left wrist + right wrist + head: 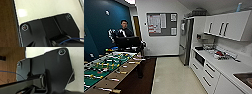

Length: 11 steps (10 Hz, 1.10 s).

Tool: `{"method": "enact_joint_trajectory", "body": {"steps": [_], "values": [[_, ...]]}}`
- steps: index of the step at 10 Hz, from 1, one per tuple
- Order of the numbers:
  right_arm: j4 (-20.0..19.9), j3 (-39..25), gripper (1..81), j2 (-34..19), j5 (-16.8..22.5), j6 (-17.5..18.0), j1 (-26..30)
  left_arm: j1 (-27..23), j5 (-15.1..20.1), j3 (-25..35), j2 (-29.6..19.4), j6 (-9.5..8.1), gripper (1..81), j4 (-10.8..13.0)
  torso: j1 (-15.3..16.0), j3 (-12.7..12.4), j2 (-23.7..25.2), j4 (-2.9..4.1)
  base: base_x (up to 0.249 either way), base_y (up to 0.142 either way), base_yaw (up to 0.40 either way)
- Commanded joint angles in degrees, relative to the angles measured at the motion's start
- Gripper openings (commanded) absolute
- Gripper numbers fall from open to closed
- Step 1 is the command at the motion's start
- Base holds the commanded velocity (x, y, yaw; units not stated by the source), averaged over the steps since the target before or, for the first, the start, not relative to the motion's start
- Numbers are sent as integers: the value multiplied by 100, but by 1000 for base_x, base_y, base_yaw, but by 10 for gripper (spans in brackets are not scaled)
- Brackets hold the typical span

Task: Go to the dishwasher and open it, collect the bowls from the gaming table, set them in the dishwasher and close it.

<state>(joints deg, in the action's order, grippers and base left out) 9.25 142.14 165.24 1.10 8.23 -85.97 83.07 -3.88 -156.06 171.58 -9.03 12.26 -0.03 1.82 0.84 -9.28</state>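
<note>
The dishwasher and the bowls are out of view. The head view looks down a kitchen room, with a row of white lower cabinets (209, 75) under a white counter (226, 66) along the right wall. A small dark built-in appliance front (199, 58) sits in that row; I cannot tell what it is. The left wrist view looks past the robot's dark plate onto pale floor (43, 8) and the edge of a brown carpet (7, 25). In the right wrist view, brown carpet (11, 65) and pale floor (77, 62) lie behind the plate.
A green-field table-football table (106, 66) with rods fills the left, on brown carpet (139, 82). A person (124, 31) with a control rig stands behind it. A steel fridge (185, 41) stands at the far right, a sink (245, 77) nearer. Pale floor (174, 75) runs between.
</note>
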Motion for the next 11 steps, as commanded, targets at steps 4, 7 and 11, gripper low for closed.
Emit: {"method": "enact_joint_trajectory", "body": {"steps": [4, 7, 11], "values": [[24, -47, 811, -50, 295, -14, 295, -322, 265, -12, -27, 16, 811, 74, 3, 0, 0, 0, 0, 0, 340], [24, -74, 811, -50, 321, -5, 321, -330, 273, -12, -1, 16, 811, 66, 3, 0, 0, 0, 0, 0, 340], [50, -267, 811, -24, 330, -14, 356, -322, 273, -12, -54, 16, 811, 66, 3, 0, 0, 0, 0, 0, 340]]}}
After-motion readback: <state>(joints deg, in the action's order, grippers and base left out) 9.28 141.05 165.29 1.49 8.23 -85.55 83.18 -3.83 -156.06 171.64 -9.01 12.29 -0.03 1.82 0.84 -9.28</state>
